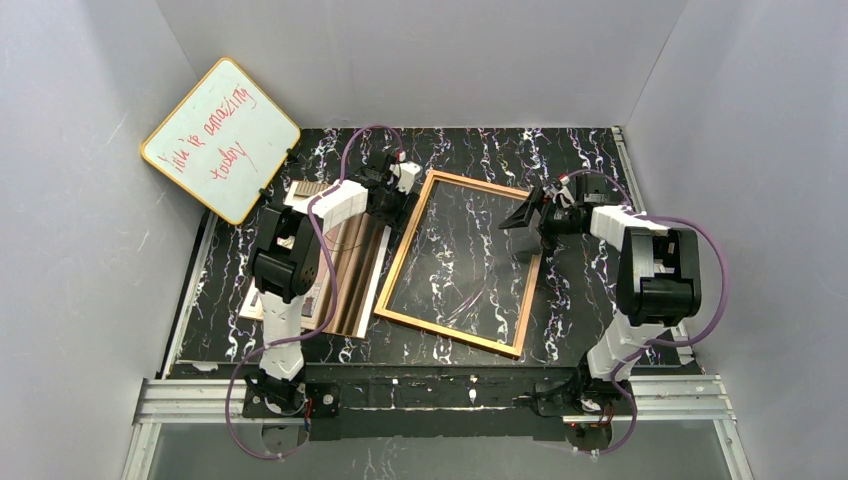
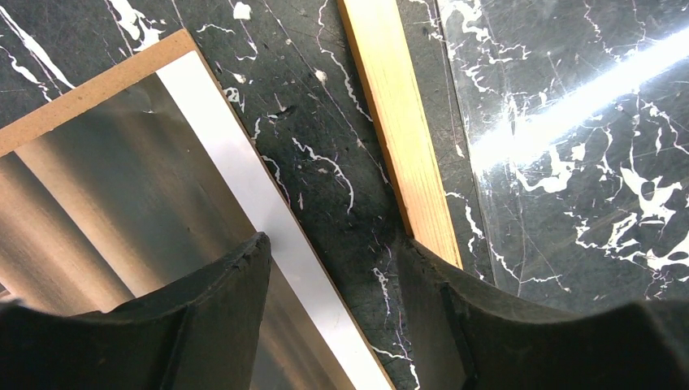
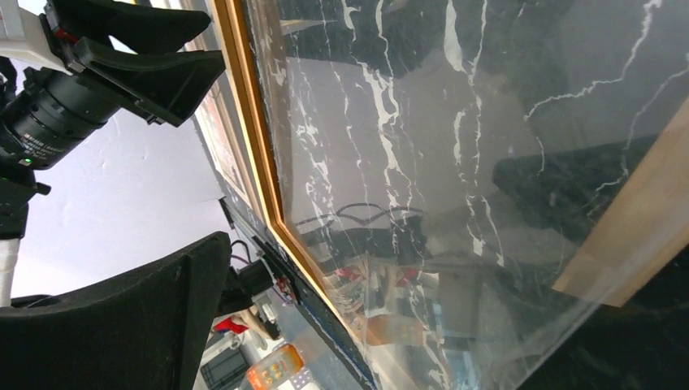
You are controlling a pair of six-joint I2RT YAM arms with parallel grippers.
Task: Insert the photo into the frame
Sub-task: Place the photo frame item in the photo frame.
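- Black white-veined tabletop is filling the floor of a white-walled enclosure; we are noting a whiteboard with red handwriting leaning in the far-left corner.
- We are finding the frame lying flat near the table's centre, skewed, with the marble showing through its clear pane.
- We are finding the photo lying flat just left of the frame, partly under the left arm. It is resting on a brown board, whose edge is showing beyond the print's far side.
- We are seeing a strip of bare table separating the photo's white margin from the frame's left rail.
- We are recording the left gripper hovering over that strip, fingers spread and pinching nothing: one finger is over the photo's margin, the other is by the wooden rail.
- We are recording the right gripper over the frame's far-right rail, jaws spread wide and gripping nothing. Only one of its fingers is showing in its own wrist view.
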